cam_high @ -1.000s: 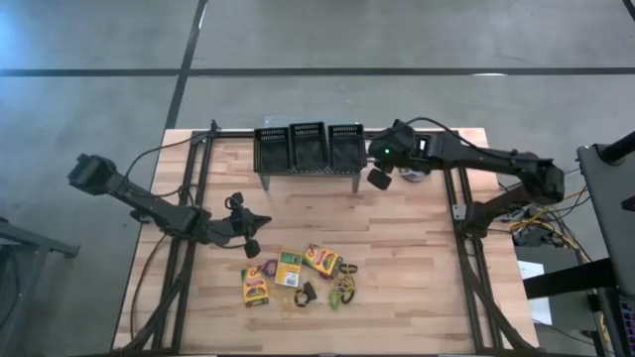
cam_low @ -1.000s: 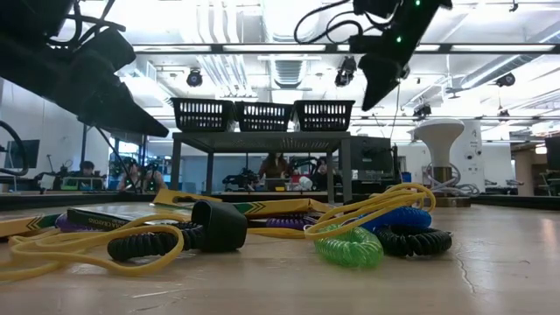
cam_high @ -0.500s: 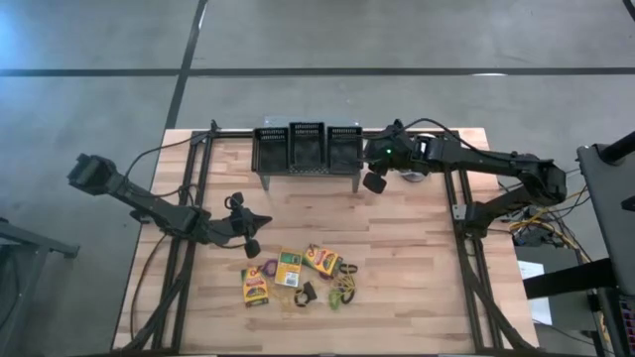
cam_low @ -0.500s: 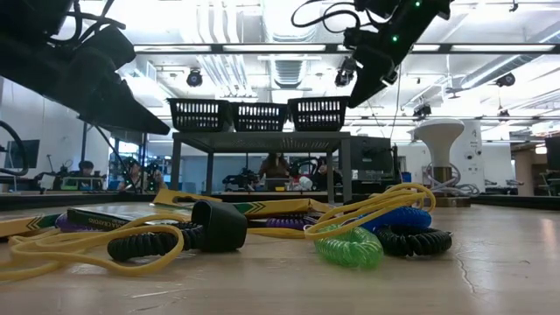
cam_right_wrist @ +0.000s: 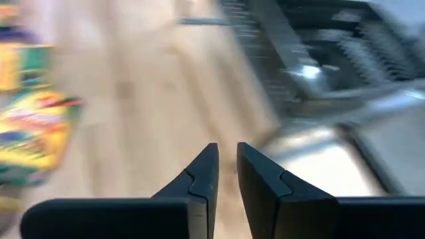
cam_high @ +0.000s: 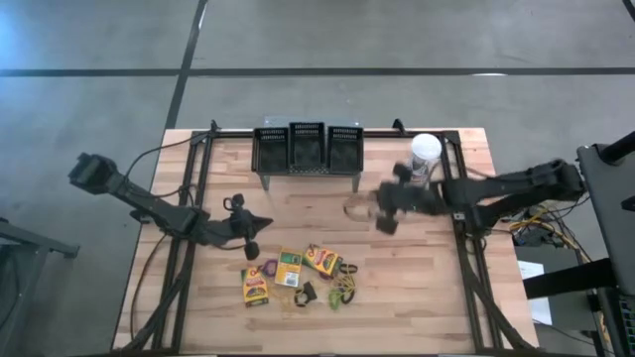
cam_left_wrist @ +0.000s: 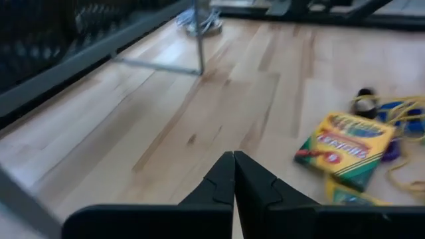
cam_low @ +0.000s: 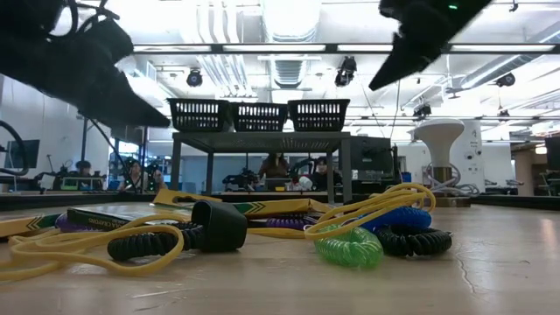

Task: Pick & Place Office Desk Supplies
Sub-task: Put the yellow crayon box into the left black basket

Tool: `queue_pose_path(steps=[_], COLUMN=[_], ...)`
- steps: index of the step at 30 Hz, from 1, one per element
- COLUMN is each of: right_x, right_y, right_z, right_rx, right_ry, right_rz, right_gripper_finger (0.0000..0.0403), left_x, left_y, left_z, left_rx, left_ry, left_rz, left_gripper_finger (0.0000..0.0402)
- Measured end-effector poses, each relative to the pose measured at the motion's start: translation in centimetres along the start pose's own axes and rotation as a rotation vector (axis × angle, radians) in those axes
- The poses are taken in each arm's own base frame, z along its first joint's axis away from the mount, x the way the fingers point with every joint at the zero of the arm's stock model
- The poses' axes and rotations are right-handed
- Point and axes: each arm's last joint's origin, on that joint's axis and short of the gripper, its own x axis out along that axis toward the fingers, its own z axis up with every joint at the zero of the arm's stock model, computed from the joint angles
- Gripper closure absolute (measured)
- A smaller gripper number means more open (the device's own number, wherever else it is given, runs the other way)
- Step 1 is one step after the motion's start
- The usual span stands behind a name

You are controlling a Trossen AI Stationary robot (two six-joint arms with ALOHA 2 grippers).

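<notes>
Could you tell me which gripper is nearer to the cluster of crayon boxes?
Left. The left gripper hovers just beside the crayon boxes; the right gripper is farther off, toward the shelf.

My right gripper (cam_high: 385,220) has swung off the rightmost basket (cam_high: 346,147) on the shelf and come down and back over bare worktop (cam_high: 417,268), right of centre and nearer the crayon boxes (cam_high: 288,268). The arm is now folded low across the right side. That uncovers the white bulb-like object (cam_high: 425,149) by the rear right corner. Its fingers stand slightly parted.
</notes>
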Motion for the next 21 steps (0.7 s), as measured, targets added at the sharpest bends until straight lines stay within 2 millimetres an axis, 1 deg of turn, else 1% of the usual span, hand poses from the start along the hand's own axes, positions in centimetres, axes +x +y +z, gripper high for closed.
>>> queue_pose_path(steps=[3, 5, 9, 12, 15, 18, 21], right_x=[0.7, 1.3, 2.8, 4.0, 5.4, 6.8, 8.4], right_y=[3.0, 4.6, 6.9, 7.8, 8.6, 9.3, 10.0], right_z=[-2.5, -3.8, -6.0, -6.7, -7.2, -7.6, -7.3], right_rx=[-0.069, -0.091, -0.077, -0.091, -0.125, -0.195, -0.246], right_ry=[-0.077, -0.149, -0.328, -0.458, -0.525, -0.542, -0.529], right_rz=[0.099, 0.155, 0.232, 0.243, 0.227, 0.195, 0.165], right_gripper_finger=[0.0358, 0.0359, 0.0360, 0.0360, 0.0359, 0.0352, 0.0339], left_x=[-0.2, -0.4, -0.4, -0.4, -0.5, -0.4, -0.2], left_y=[-0.5, -0.7, -1.0, -1.3, -1.4, -1.5, -1.8], left_z=[0.7, 1.0, 1.0, 0.9, 1.0, 1.2, 1.5], left_rx=[0.008, 0.002, -0.003, 0.005, 0.003, -0.067, -0.069], left_ry=[-0.066, -0.094, -0.080, -0.052, -0.049, -0.066, -0.106], left_rz=[-0.038, -0.053, -0.137, -0.245, -0.276, -0.285, -0.304], left_gripper_finger=[0.0396, 0.0396, 0.0396, 0.0396, 0.0396, 0.0396, 0.0396])
